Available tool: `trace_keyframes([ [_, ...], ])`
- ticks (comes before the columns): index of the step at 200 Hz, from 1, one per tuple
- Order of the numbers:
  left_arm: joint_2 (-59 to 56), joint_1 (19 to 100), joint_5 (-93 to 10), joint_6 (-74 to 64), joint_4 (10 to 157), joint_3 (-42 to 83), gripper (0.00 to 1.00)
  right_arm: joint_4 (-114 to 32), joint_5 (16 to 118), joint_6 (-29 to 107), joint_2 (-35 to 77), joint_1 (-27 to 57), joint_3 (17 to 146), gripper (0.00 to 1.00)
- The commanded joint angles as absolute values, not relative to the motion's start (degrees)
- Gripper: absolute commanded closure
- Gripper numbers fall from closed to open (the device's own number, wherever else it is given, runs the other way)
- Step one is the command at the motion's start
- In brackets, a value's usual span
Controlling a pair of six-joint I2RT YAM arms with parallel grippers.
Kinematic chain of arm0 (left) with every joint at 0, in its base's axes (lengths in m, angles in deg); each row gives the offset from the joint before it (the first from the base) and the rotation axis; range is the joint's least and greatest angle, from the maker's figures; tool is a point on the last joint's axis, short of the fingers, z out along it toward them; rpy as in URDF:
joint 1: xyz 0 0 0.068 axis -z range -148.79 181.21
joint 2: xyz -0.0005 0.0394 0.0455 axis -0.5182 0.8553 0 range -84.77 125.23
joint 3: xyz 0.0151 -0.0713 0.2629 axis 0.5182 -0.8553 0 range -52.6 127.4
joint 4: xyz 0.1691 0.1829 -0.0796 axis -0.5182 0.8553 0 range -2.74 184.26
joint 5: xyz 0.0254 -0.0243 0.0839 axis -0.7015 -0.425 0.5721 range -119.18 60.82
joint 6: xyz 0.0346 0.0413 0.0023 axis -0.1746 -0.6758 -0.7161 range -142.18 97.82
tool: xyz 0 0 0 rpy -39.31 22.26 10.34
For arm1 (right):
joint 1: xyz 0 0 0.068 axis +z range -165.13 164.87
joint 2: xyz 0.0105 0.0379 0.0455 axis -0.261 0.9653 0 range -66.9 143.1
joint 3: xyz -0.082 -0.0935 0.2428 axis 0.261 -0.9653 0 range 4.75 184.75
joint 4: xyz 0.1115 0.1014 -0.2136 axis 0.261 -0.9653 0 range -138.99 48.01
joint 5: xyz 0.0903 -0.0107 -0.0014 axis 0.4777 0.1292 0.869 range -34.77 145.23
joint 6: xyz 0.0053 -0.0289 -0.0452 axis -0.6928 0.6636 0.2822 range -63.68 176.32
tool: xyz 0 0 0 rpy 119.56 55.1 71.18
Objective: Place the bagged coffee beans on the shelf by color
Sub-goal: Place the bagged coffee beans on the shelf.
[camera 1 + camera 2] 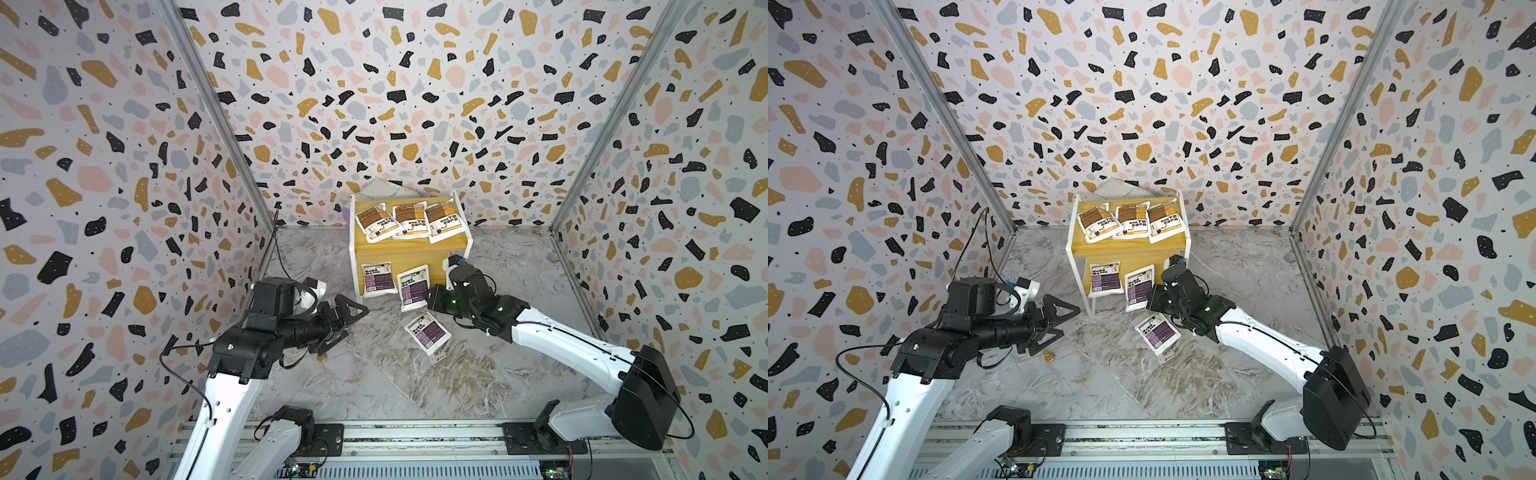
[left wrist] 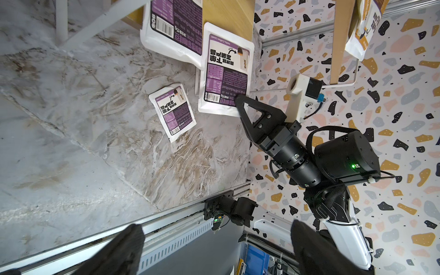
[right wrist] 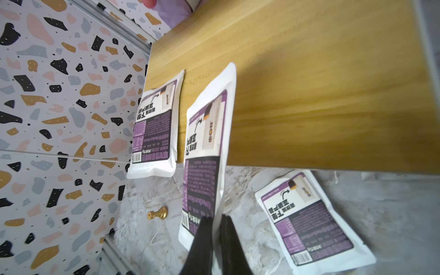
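The right fingers are shut tight on the right side edge of a purple pouch. This pouch is tilted, with its top end over the lower board of the shelf. Another purple pouch lies on that lower board, just beside it. A third purple pouch lies flat on the tabletop in front of the shelf. Three brown pouches sit in a row on the shelf's top board. The left fingers are wide open and hold nothing, near the shelf's front left leg.
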State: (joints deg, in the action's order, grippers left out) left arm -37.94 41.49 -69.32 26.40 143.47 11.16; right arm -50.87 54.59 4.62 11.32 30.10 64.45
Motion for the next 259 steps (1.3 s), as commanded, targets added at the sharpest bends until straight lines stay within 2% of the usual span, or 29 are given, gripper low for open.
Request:
trace_keyframes([
  [1, -38.7, 41.1, -70.1, 25.1, 143.4, 10.4, 0.0, -52.0, 49.9, 5.4, 8.6, 30.0, 64.3, 1.0],
  [45, -39.2, 41.1, -70.2, 25.5, 143.4, 9.9, 0.0, -49.5, 49.4, 5.1, 11.5, 30.0, 65.7, 1.0],
  [85, -39.7, 41.1, -70.3, 25.3, 144.1, 9.4, 0.0, -49.7, 48.4, 5.7, 15.2, 30.0, 69.5, 0.69],
  [181, -38.7, 40.8, -70.6, 25.7, 142.3, 8.9, 0.0, -56.0, 49.6, 2.5, 10.2, 30.4, 67.3, 0.38],
  [229, -39.3, 40.8, -70.4, 26.5, 141.2, 7.4, 0.0, -59.9, 50.0, 1.5, 5.5, 30.6, 64.7, 0.36],
  [259, -40.3, 40.8, -71.3, 27.4, 139.3, 3.3, 0.0, -63.6, 53.5, 1.4, 2.3, 30.7, 62.5, 0.41],
])
